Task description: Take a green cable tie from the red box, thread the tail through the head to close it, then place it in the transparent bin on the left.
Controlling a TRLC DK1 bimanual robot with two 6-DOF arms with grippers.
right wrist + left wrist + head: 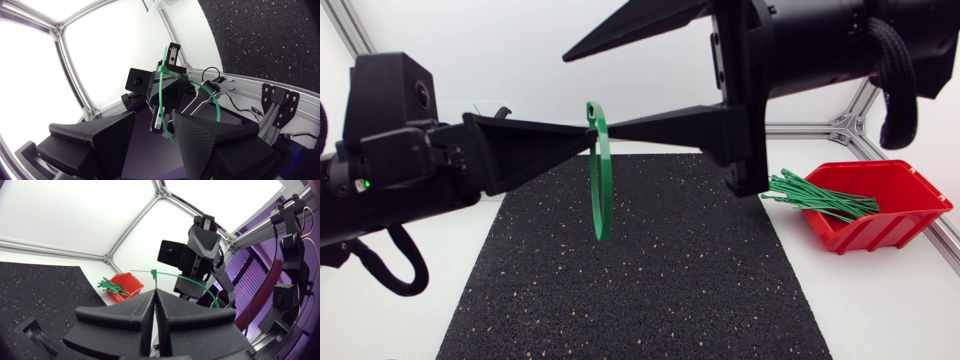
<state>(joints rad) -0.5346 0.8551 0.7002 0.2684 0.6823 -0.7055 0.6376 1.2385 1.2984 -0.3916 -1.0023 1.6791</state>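
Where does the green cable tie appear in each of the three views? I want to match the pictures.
Head view: the cable tie hangs as a loop above the black mat, at the tip of the left gripper.
Left wrist view: the cable tie stands up from between that gripper's shut fingers.
Right wrist view: its loop rises in the gap between the right gripper's open fingers.
Shared landmark: the black mat.

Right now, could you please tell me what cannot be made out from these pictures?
Whether the cable tie is locked: the head view sees its loop edge-on.
No view clearly shows the transparent bin.
How many ties lie in the red box: too small and tangled, head view.
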